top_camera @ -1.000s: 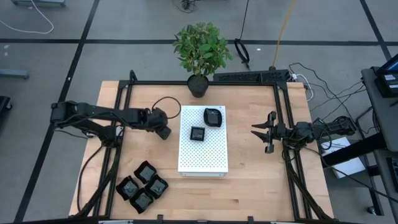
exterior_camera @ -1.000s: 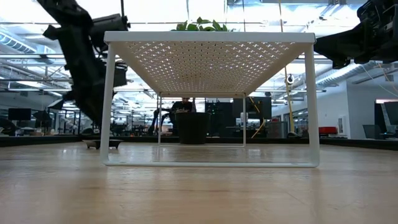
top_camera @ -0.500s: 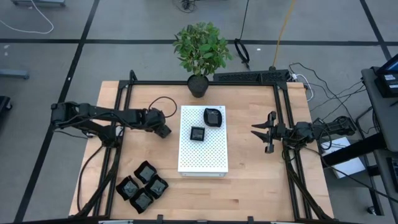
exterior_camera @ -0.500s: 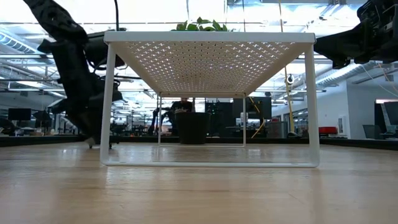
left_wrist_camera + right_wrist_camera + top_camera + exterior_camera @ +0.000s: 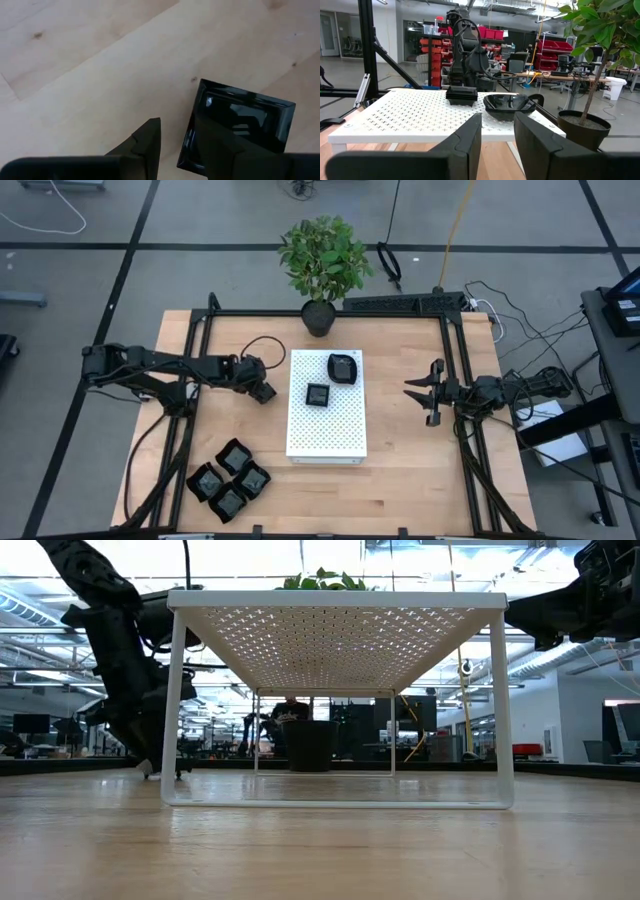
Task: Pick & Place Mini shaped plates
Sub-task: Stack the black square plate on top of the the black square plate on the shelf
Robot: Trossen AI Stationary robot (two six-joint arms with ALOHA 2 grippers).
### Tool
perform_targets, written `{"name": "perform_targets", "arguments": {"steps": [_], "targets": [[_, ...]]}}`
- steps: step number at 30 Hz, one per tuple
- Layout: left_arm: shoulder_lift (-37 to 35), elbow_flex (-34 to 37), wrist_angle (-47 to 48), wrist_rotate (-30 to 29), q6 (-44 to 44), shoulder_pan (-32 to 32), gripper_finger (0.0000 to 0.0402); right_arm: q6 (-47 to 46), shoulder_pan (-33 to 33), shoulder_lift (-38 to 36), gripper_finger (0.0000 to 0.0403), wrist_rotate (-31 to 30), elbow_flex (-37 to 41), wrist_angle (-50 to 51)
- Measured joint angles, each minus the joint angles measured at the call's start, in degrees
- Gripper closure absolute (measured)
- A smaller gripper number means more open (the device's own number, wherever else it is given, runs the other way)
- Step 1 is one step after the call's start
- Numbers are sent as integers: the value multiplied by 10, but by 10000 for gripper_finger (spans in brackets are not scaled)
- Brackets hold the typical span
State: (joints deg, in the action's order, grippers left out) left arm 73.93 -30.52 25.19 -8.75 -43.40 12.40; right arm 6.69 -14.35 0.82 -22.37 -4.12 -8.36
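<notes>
The left claw (image 5: 262,391) sits low over the bench (image 5: 400,470) just beside the white board (image 5: 327,430), on its left side, and its wrist view shows one finger set inside a small square black plate (image 5: 240,127) and the other finger (image 5: 145,145) outside the rim, so the plate's wall lies between them; whether they are pressing on that wall or only straddling it I cannot tell. A rim grip like this suits a shallow glossy dish that offers nothing else to catch, and the plate appears to rest flat on the wood. Two plates already stand on top of the board: a rounded plate (image 5: 343,368) near its far right corner and a small square one (image 5: 318,395) near the middle, set close together, almost corner to corner. Four more wavy-edged plates (image 5: 229,478) are clustered near the bench's front left, waiting their turn. The right claw (image 5: 430,393) hangs to the right of the board, fingers apart with nothing between them, kept clear so the left arm can work. A potted plant (image 5: 322,265) stands at the bench's far edge.
</notes>
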Motion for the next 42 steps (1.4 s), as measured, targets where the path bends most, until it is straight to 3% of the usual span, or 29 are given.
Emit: {"name": "perform_targets", "arguments": {"steps": [12, 30, 42], "targets": [[-1, 0, -52, 44, 26, -8, 279, 0, 0, 0, 300, 0, 0, 0], [46, -2, -33, 22, 45, -9, 279, 0, 0, 0, 300, 0, 0, 0], [36, 0, -49, 26, 67, -9, 279, 0, 0, 0, 300, 0, 0, 0]]}}
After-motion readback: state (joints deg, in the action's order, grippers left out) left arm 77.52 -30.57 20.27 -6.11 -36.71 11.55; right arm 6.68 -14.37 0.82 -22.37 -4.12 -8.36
